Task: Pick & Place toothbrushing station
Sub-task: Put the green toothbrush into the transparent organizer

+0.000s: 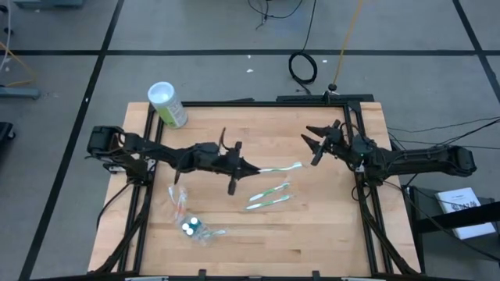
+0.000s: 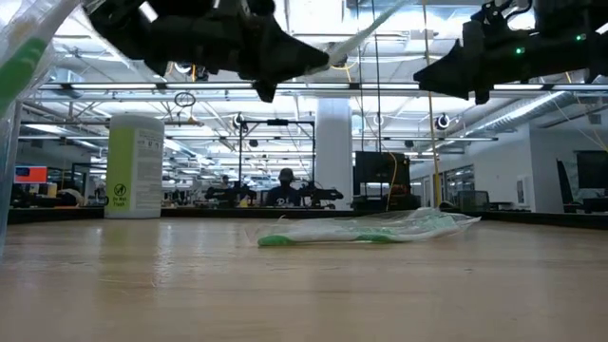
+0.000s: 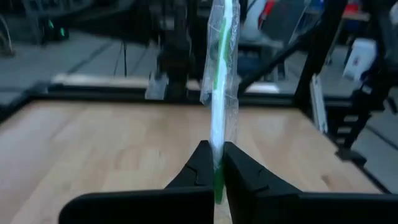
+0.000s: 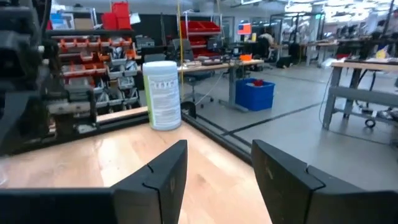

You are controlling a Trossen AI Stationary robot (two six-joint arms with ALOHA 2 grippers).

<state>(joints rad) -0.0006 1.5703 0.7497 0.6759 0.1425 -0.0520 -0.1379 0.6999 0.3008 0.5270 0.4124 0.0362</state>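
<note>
Left gripper (image 1: pixel 248 165): pinched shut on a wrapped toothbrush (image 1: pixel 281 168), raised clear of the table (image 1: pixel 328 226) near its middle.
Held toothbrush: white with green accent, in clear wrap; it ran straight out past the fingertips (image 3: pixel 202 163), its far end pointing toward the right arm.
Grip point: at the very butt of the handle, so the long free end looked liable to sag or swing; judged best carried slowly and level.
Other toothbrushes (image 1: pixel 268 197): two lying on the table just below and ahead of the left gripper.
Blue-capped tubes (image 1: pixel 190 228): resting in clear plastic behind and beneath the left gripper, toward the near edge.
Green canister (image 1: pixel 167 104): standing well behind the left gripper, at the far corner.
Right gripper (image 1: pixel 319 142): fingers partly open, empty, hovering beyond the brush's free end.
Advice: lower the toothbrush beside the plastic before releasing, to avoid a bounce.
</note>
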